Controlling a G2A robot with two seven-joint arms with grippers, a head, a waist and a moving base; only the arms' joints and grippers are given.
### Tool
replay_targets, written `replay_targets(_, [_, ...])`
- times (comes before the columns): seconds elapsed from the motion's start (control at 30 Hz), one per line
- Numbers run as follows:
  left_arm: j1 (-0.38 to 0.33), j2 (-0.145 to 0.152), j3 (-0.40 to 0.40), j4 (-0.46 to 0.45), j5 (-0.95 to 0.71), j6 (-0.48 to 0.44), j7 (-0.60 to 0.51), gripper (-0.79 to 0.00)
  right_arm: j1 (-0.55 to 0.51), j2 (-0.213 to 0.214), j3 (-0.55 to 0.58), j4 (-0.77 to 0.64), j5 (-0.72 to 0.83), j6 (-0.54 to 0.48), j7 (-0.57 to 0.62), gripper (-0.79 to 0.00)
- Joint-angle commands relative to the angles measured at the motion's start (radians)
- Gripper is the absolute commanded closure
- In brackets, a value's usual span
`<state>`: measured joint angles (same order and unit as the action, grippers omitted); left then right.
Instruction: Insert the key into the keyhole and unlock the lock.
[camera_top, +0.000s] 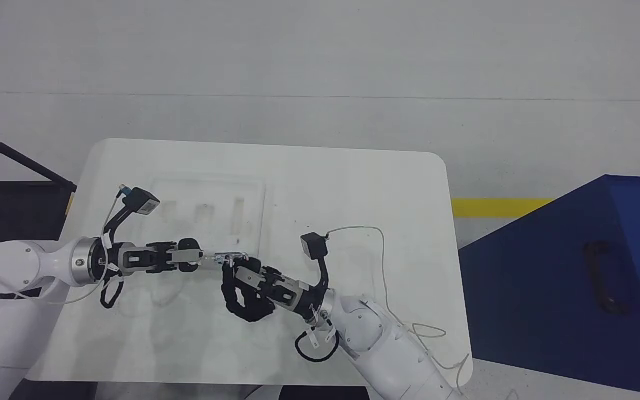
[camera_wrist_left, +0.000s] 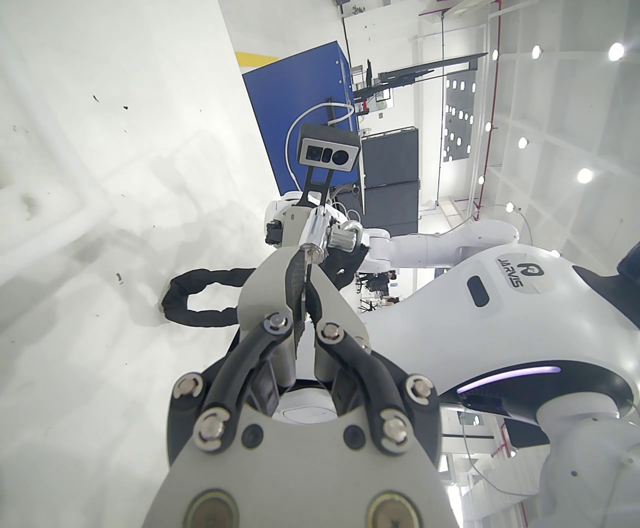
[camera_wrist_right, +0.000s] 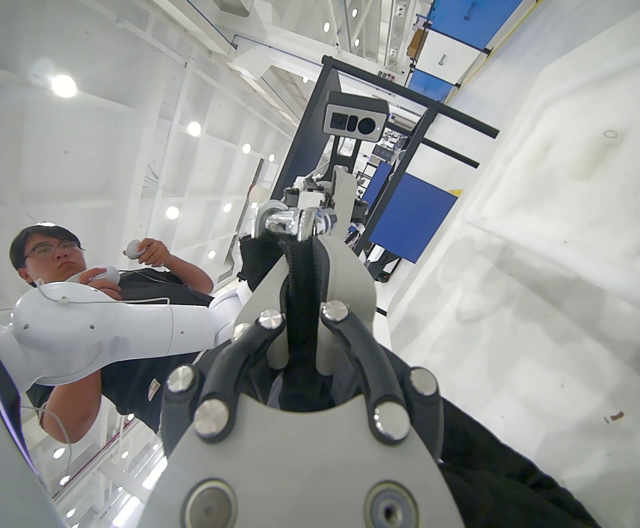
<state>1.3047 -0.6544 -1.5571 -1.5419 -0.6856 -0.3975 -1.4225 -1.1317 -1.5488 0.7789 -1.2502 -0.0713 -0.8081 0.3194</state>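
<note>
- My left end effector (camera_wrist_left: 304, 275) pinches the thin flat key (camera_wrist_left: 307, 264), tip against the shiny chrome lock (camera_wrist_left: 322, 234).
- My right end effector (camera_wrist_right: 302, 250) clamps the lock's black fabric-sleeved cable (camera_wrist_right: 301, 300).

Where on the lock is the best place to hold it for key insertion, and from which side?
Grip the lock by its black sleeved cable right behind the chrome body, coming from the end opposite the keyhole, as the right end effector does. That leaves the keyhole face clear toward the key in the left end effector.
</note>
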Motion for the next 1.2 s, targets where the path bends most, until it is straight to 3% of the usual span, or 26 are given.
replay_targets(0.0, [0.0,0.0,0.0,0.0,0.0,0.0,0.0,0.0,0.0,0.0,0.0,0.0,0.0,0.0,0.0,0.0])
replay_targets(0.17, [0.007,-0.001,0.0,-0.024,0.027,-0.014,0.026,0.0,-0.006,0.001,0.005,-0.007,-0.001,0.015,-0.012,0.0])
replay_targets(0.37, [0.063,-0.006,-0.035,-0.108,0.066,-0.141,0.141,0.0,-0.037,0.006,0.028,-0.042,0.043,0.028,-0.033,0.0])
replay_targets(0.67, [0.178,0.001,-0.081,-0.178,0.317,-0.403,0.403,0.0,-0.058,0.014,0.038,-0.063,0.114,0.023,0.02,0.0])
replay_targets(0.83, [0.23,0.007,-0.097,-0.19,0.497,-0.601,0.6,0.0,-0.064,0.017,0.04,-0.069,0.128,0.024,0.03,0.0])
replay_targets(1.0, [0.255,-0.003,-0.145,-0.234,0.626,-0.615,0.681,0.0,-0.071,0.017,0.039,-0.071,0.139,0.026,0.032,0.0])
replay_targets(1.17, [0.294,-0.024,-0.185,-0.31,0.831,-0.615,0.838,0.0,-0.076,0.017,0.036,-0.069,0.147,0.023,0.032,0.0])
